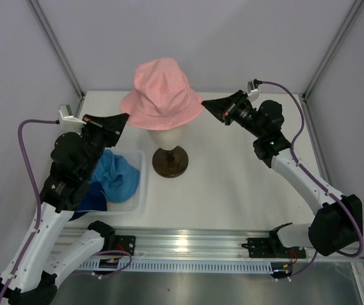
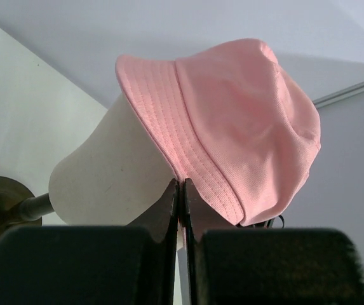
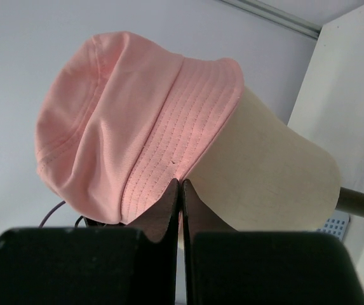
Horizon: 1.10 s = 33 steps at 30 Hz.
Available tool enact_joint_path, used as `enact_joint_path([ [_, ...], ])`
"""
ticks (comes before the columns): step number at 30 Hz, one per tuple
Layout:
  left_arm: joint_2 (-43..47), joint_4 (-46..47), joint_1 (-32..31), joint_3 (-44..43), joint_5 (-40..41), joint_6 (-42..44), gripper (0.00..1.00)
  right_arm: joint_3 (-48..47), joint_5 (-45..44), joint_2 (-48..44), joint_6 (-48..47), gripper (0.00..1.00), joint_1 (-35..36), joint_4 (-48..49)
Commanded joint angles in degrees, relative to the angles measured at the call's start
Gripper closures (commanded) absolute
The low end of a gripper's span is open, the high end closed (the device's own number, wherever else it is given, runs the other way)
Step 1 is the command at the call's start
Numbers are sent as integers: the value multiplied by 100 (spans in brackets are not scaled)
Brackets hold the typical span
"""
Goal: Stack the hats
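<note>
The pink hat (image 1: pixel 161 89) sits on the beige head form (image 1: pixel 166 136), crown up and brim drooping around it. The form stands on its dark brown round base (image 1: pixel 171 162) near the middle of the white bench (image 1: pixel 232 184). The left gripper (image 2: pixel 180 187) reaches in from the left with its fingers pressed together, and the tips meet the left edge of the brim where it stands out from the form. The right gripper (image 3: pixel 180 184) does the same from the opposite side, its fingers closed tight and its tips at the brim edge. In neither wrist view can I tell whether any fabric is caught between the tips or whether they only touch it. To the left of the base, under the left arm, a clear plastic tray (image 1: pixel 142 185) holds the light blue hat (image 1: pixel 117 175), crumpled. The dark navy hat (image 1: pixel 93 198) lies beside it at the tray's near left, partly hidden by the arm.
</note>
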<state>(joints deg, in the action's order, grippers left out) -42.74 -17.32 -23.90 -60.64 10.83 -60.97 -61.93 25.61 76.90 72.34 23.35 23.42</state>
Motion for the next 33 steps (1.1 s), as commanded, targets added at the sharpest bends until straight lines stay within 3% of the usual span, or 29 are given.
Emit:
enact_joint_path([
  [1, -164, -166, -36, -387, 306, 86, 95, -337, -275, -202, -281, 100, -68, -319],
  [11, -279, -158, -27, -62, 235, 103, 90, -249, -82, 0, -281, 100, -121, -364],
  [14, -200, -149, -27, -27, 419, 392, 74, -267, -38, 18, -290, 100, -156, -356],
  [15, -173, -123, 17, -61, 516, 541, 58, -284, -21, 26, -316, 100, -147, -364],
  [16, -147, -88, 78, -140, 517, 847, 52, -328, -3, 35, -334, 100, -156, -373],
  [18, -190, -78, 516, -395, 98, 1095, 35, -398, 23, 88, -378, 100, -156, -434],
  [21, -471, -227, 1246, -905, -519, 1211, 21, -530, 102, 175, -431, 100, -156, -496],
  [27, -1304, -141, 2107, -1380, -1766, 720, 20, -653, 146, 299, -440, 100, -156, -549],
  [33, -1834, 62, 2241, -1013, -2533, 130, 18, -680, 94, 325, -440, 100, -138, -575],
])
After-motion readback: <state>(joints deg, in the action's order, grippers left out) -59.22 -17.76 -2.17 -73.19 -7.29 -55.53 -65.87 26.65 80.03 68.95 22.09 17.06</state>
